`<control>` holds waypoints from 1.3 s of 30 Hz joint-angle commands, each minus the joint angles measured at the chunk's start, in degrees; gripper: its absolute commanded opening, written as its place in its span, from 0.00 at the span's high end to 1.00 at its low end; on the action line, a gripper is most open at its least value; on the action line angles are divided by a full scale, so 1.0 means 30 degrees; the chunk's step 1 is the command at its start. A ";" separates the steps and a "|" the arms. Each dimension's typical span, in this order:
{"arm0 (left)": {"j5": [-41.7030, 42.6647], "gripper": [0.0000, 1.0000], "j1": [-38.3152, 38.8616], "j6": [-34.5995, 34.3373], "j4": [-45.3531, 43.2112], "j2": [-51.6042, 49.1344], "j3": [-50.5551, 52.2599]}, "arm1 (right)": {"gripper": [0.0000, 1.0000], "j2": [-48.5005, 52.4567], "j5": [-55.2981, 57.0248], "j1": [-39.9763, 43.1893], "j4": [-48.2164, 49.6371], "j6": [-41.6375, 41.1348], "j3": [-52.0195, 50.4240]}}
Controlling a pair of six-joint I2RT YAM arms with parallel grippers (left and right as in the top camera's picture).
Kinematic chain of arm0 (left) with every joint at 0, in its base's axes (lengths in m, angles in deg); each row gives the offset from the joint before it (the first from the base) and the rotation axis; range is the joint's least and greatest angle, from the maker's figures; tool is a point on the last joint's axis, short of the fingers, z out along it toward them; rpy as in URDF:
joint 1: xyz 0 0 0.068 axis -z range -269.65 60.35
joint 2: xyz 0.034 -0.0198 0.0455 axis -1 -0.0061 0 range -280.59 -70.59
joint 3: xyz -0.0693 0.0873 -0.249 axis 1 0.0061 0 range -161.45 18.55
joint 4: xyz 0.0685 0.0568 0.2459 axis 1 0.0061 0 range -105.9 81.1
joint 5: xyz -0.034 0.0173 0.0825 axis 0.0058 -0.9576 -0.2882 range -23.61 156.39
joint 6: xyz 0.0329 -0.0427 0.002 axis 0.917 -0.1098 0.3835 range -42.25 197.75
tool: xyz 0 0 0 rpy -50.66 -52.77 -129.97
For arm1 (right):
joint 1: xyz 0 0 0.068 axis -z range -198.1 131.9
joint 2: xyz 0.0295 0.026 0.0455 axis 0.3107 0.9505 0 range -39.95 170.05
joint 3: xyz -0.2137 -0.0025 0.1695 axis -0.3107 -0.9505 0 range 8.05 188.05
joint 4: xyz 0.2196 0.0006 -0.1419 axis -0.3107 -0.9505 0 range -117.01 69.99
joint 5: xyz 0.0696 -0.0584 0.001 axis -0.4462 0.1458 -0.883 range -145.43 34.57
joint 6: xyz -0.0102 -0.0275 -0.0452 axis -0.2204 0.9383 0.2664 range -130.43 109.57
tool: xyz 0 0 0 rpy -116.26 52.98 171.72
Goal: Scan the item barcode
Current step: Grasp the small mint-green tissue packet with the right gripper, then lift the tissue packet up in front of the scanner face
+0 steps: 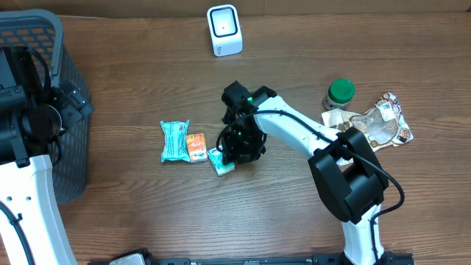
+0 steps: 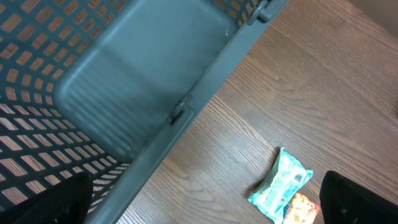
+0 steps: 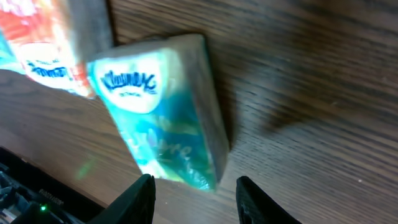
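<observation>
Tissue pack [image 3: 161,112] lay flat on the wooden surface [image 1: 132,221] near the middle, its blue-and-green wrapper and printed logo facing up, right under the right hand.

At the far left a grey mesh basket [image 1: 73,154] stood on the surface, with the left arm above it. The left hand [image 2: 205,208] was open and held nothing. Its two dark fingers sat wide apart at the bottom corners of the left wrist view, with the basket's floor and rim below them.

To the right of the basket lay a teal packet [image 1: 174,140], and against its right edge an orange packet [image 1: 196,147]. The tissue pack came next, just beside the orange packet and turned at an angle to it.

The right hand [image 3: 194,196] hung low over the pack with its jaws open. The fingertips stood apart on either side of the pack's near end, a gap showing on each side, so nothing was gripped. Whether the tips touched the surface could not be told.

Farther back, near the far edge, a white scanner [image 1: 224,29] stood upright, well apart from the pack. At the right a jar with a green lid [image 1: 339,94] stood next to a few crumpled snack bags [image 1: 383,125].
</observation>
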 commanded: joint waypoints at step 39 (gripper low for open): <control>-0.0270 0.00 -0.0080 -0.0058 -0.0015 -0.0036 -0.0277 | 0.96 -0.4852 -2.0291 0.8014 0.1785 0.6484 -0.1654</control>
